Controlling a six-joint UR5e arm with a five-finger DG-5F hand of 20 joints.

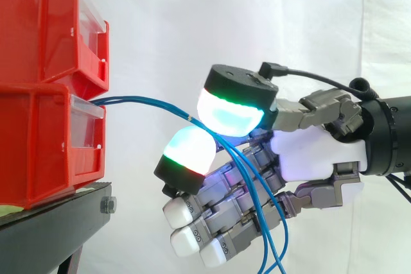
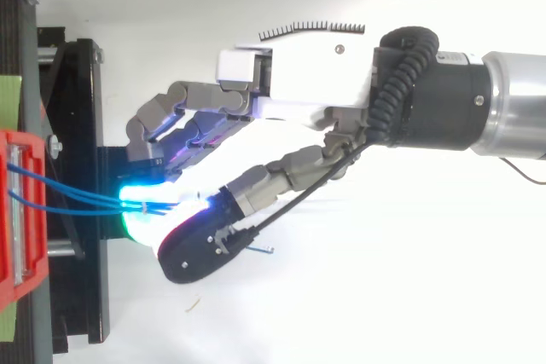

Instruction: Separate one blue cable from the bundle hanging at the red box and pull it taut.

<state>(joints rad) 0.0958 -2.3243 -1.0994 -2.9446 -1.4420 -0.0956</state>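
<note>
Pinching blue cables [image 1: 148, 101] btw hand's [image 1: 311, 152] glowing pads [image 1: 231, 110], just off lower red bin [image 1: 38, 152]. Prob >1 caught: ease grip, shed extras, pull straight away.

The hand [image 1: 314, 152] has a white palm shell, grey metal finger links, chunky black-backed pads [image 1: 228, 113] glowing cyan-green, and a black-and-silver wrist [image 2: 503, 117].
</note>
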